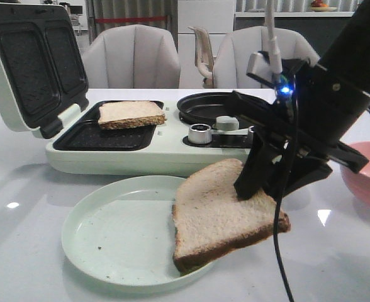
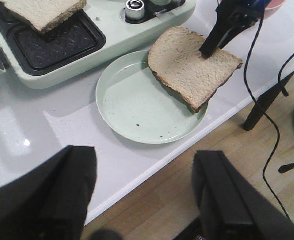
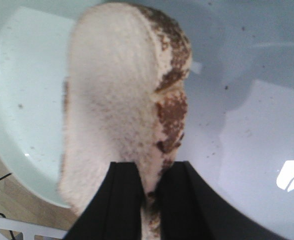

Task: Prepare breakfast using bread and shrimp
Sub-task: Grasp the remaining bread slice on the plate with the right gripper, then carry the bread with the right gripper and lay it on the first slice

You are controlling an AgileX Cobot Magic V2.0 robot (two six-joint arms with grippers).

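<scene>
My right gripper (image 1: 255, 189) is shut on the edge of a bread slice (image 1: 219, 214) and holds it tilted over the right rim of the pale green plate (image 1: 109, 239). The same slice shows in the left wrist view (image 2: 192, 67) and in the right wrist view (image 3: 117, 100), pinched between the black fingers (image 3: 119, 200). A second bread slice (image 1: 131, 113) lies in the open sandwich maker (image 1: 103, 135). My left gripper (image 2: 144, 195) is open and empty, off the table's front edge over the floor. No shrimp shows in any view.
A pink bowl (image 1: 369, 173) stands at the right edge. The sandwich maker's lid (image 1: 28, 60) stands open at the left, with a round black pan (image 1: 207, 107) and knobs (image 1: 199, 133) on its right part. Chairs stand behind the table. A cable (image 1: 279, 251) hangs from my right arm.
</scene>
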